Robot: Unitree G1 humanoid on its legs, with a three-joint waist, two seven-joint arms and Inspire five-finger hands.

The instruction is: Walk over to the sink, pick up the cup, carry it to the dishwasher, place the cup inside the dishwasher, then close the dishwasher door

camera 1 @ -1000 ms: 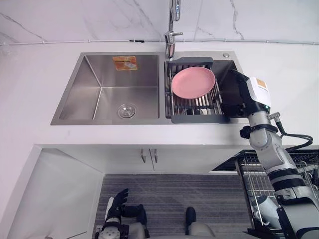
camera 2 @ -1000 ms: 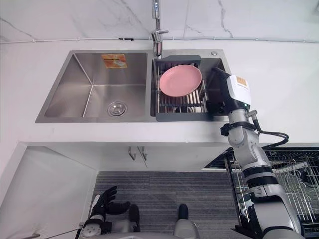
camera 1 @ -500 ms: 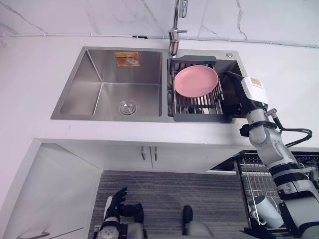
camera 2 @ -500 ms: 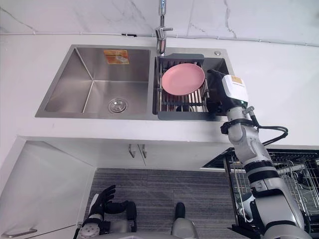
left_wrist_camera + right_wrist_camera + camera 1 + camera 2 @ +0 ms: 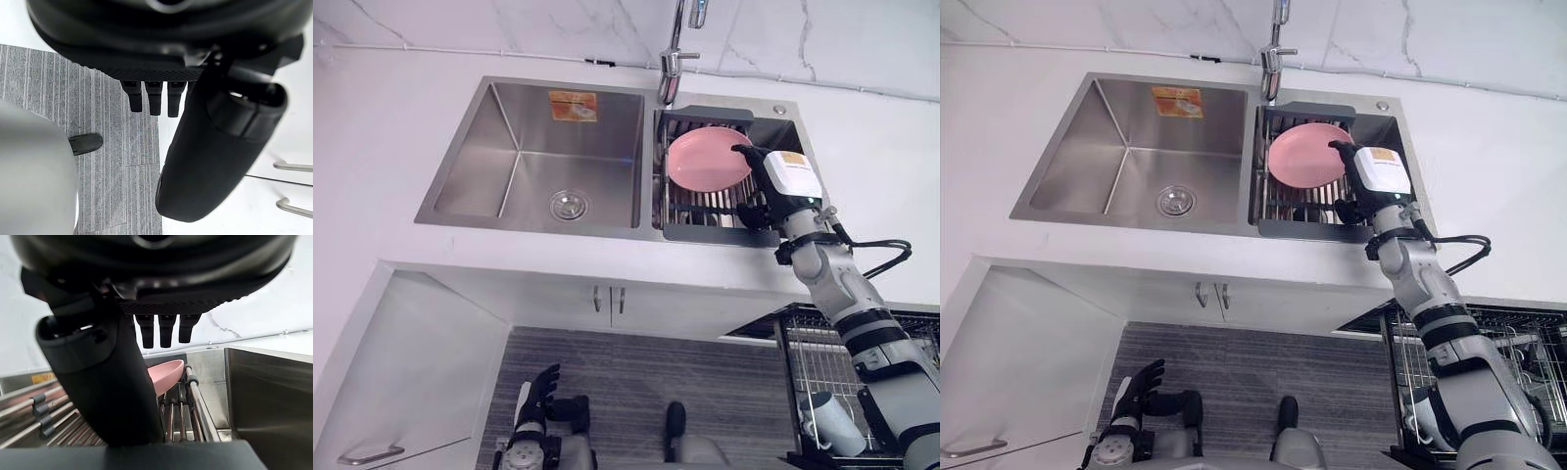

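Near and low, the left hand (image 5: 540, 392) hangs idle with its fingers straight. Near right, a white cup (image 5: 829, 423) lies in the dishwasher's wire rack (image 5: 808, 352). Farther off, the right hand (image 5: 766, 191), spread and empty, hovers over the dark slatted drainer (image 5: 705, 233). Risk: its fingers may knock the round pink plate (image 5: 705, 162). The steel sink (image 5: 509, 166) floor beneath that hand is hidden.

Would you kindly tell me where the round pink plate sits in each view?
Left eye view: round pink plate on the dark dish rack, by the right robot hand.
Right eye view: same spot.
Right wrist view: pink edge past that robot hand.
Left wrist view: faces grey floor.
Shared landmark: the dish rack.
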